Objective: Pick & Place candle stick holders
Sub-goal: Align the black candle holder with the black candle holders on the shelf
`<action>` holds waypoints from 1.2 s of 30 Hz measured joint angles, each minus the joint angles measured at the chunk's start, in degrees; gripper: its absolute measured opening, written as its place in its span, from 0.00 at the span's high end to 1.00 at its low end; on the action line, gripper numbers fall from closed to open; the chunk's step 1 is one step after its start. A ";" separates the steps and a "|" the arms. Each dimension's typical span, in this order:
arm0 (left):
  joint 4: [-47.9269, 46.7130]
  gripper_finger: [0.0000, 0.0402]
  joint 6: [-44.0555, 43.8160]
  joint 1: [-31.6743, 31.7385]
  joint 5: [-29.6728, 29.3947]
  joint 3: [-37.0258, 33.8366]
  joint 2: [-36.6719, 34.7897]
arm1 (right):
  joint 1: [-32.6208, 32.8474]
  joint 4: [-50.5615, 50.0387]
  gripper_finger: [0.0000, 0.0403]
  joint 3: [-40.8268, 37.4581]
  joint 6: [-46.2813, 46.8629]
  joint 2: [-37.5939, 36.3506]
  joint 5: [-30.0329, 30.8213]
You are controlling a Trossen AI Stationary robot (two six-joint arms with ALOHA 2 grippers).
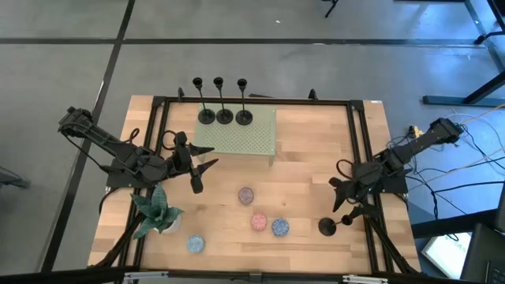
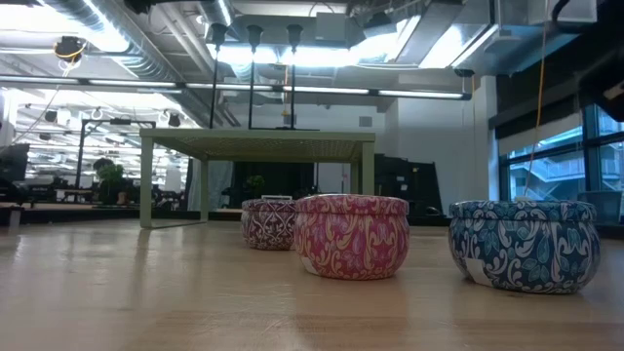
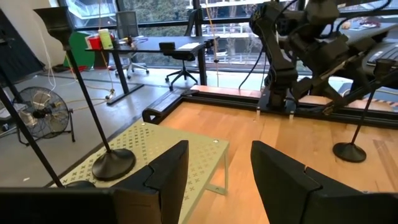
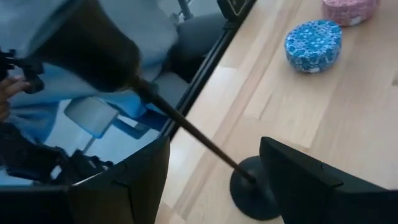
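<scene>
While three candle stick holders (image 1: 224,115) stand side by side on the green perforated stand (image 1: 237,139) toward the far edge of the desk (image 1: 304,177), the fourth holder (image 1: 327,226) sits by the near right edge. Its round base rests on the wood and its stem stands upright. The right tool (image 1: 350,211) hovers at it with fingers spread apart on either side of the stem, not gripping. Four small round candle tins (image 1: 259,222) lie along the near middle, and a potted plant (image 1: 155,213) stands near left. Farther in, the left tool (image 1: 197,167) hangs just beside the stand, its fingers parted and holding nothing.
</scene>
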 joint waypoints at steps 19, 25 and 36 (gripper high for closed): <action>0.15 0.58 1.53 0.00 0.00 0.00 0.00 | 2.89 12.72 0.46 0.00 -1.02 7.40 3.54; 0.15 0.58 1.53 0.00 0.00 0.00 0.00 | 2.92 13.23 0.71 0.00 -1.60 7.46 3.99; 0.13 0.58 1.55 0.00 0.04 0.00 0.00 | 2.87 20.74 0.92 0.00 -4.01 7.44 10.96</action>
